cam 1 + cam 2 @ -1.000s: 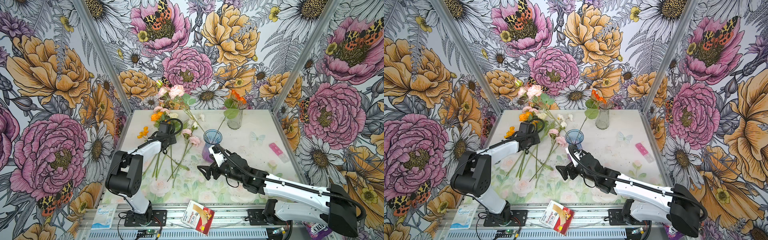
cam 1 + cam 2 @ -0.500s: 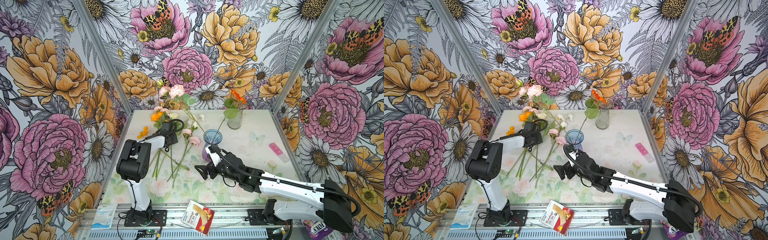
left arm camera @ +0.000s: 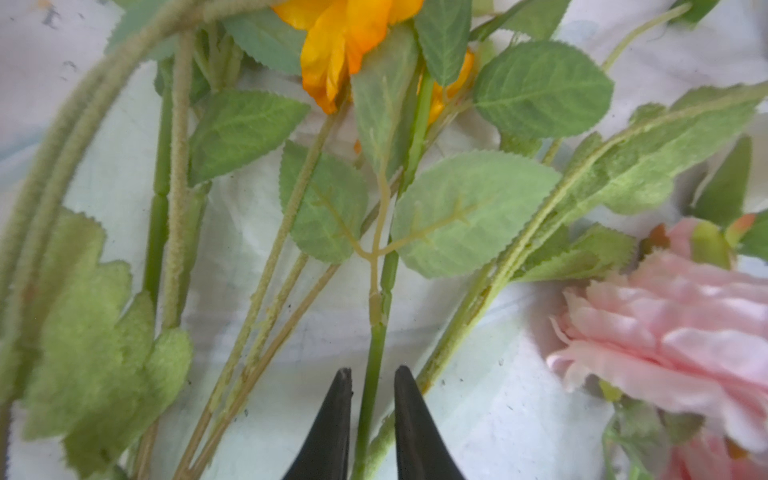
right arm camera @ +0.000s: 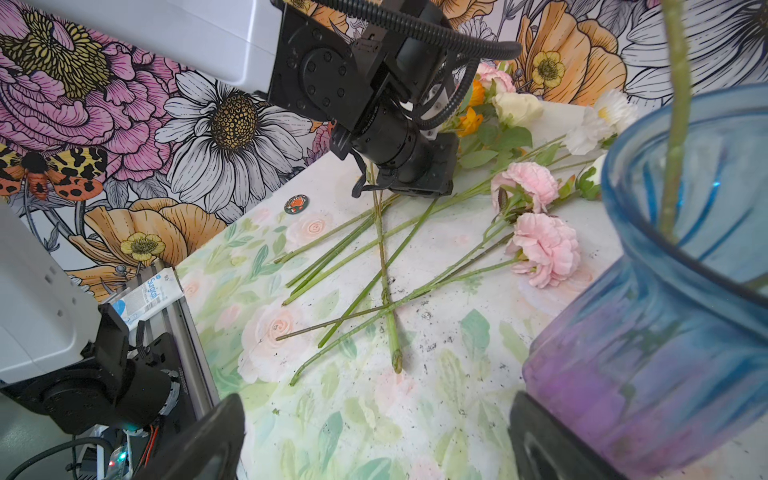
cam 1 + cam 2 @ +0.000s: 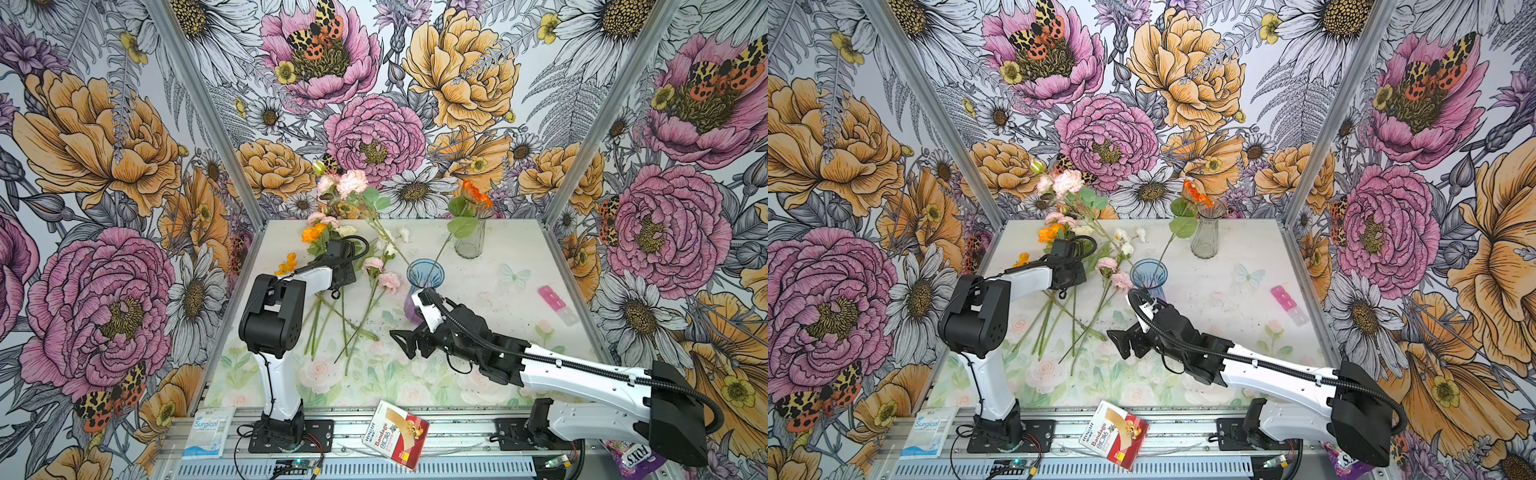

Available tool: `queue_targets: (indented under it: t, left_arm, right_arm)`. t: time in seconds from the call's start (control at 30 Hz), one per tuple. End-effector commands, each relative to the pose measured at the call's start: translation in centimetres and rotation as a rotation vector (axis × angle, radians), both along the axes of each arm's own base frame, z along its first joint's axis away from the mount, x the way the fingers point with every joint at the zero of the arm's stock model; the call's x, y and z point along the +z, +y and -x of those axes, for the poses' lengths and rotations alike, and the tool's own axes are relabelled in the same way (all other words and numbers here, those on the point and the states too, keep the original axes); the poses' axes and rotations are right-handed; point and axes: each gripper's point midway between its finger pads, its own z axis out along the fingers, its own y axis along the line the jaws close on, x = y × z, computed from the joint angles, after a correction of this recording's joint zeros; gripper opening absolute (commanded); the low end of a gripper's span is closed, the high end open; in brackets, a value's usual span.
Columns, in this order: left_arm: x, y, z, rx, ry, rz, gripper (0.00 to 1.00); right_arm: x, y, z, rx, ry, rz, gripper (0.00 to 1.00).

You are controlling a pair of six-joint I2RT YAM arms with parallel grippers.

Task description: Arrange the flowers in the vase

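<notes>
A robot lab booth: floral-papered panels (image 5: 104, 137) in aluminium framing (image 5: 208, 108), arms (image 5: 582, 374) bolted to a rail (image 5: 457, 430).

flowers (image 5: 388, 281) on table (image 5: 498, 266), left — vase (image 5: 424, 282) just right

Readable labels
"Surgical" on the blue-white packet (image 5: 206, 432), "Bandage" on the red box (image 5: 395, 432), "FOXS" on the purple bag (image 5: 634, 451).

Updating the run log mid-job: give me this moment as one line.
left hand: open, astride one green stem, unclamped | right hand: open, empty, near blue vase | blue vase: two tall stems inside | other flowers: lying on table
</notes>
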Motion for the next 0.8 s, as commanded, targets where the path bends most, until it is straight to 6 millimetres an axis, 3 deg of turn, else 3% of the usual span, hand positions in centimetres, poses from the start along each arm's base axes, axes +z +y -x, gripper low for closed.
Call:
queue_targets:
  t: [0.0, 0.1, 0.27, 0.4, 0.53, 0.77]
  left_arm:
    - [-0.2, 0.7, -0.5, 0.003, 0.006, -0.037, 0.2]
    - [-0.3, 0.7, -0.7, 0.0, 0.007, -0.04, 0.2]
    - [0.1, 0.8, -0.6, 0.002, 0.002, -0.044, 0.06]
    - [1.1, 1.0, -0.3, 0.003, -0.018, -0.051, 0.0]
    - [3.0, 1.1, 0.5, -0.003, -0.051, -0.053, 0.0]
    - [8.3, 1.9, 2.6, -0.003, -0.147, -0.093, 0.0]
  right_arm:
    - [1.2, 0.0, 0.1, 0.001, -0.023, -0.028, 1.0]
    - [1.2, -0.1, 0.1, 0.0, -0.023, -0.028, 1.0]
    - [1.2, 0.0, 0.1, 0.0, -0.022, -0.029, 0.99]
    - [1.1, -0.1, 0.1, -0.001, -0.023, -0.03, 1.0]
    - [1.0, 0.0, 0.2, 0.004, -0.021, -0.032, 0.99]
    - [1.2, 0.2, 0.2, 0.009, -0.023, -0.043, 1.0]
